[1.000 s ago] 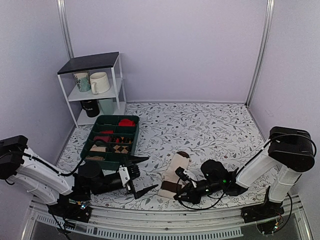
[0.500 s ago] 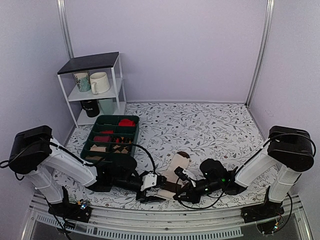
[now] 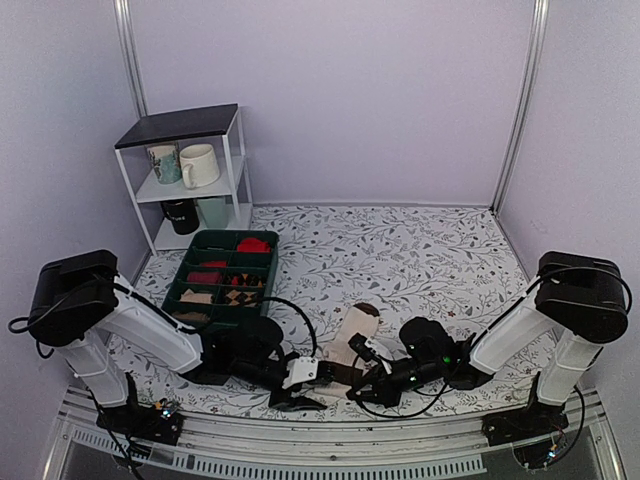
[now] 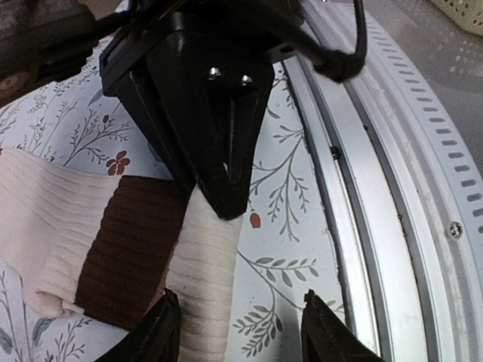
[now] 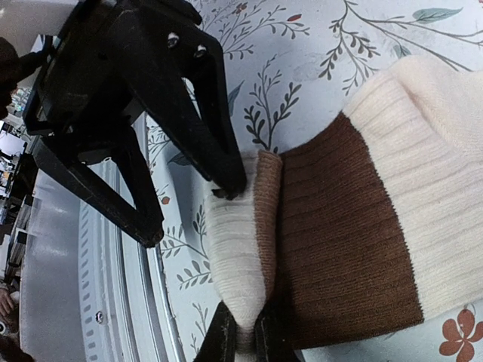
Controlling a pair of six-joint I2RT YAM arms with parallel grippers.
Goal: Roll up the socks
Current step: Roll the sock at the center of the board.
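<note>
The socks (image 3: 352, 345) lie flat near the table's front edge, cream with dark brown bands and a dark brown far end. My right gripper (image 3: 368, 385) is shut on the folded cream cuff at their near end; in the right wrist view the gripper (image 5: 245, 338) pinches the cuff (image 5: 238, 260) next to the brown band (image 5: 339, 241). My left gripper (image 3: 303, 388) is half open right beside that same end. In the left wrist view the left gripper (image 4: 241, 335) straddles the cream cuff (image 4: 204, 279), with one fingertip (image 4: 162, 332) on the sock's edge.
A green divided tray (image 3: 190, 297) holding red and checked rolled socks stands at the back left. A white shelf (image 3: 232, 165) with mugs stands behind it. The metal rail (image 4: 392, 226) of the table's front edge runs just beside the grippers.
My left arm has come down to the near end of the socks, its gripper now only half open. My right gripper has stayed on the cuff.
</note>
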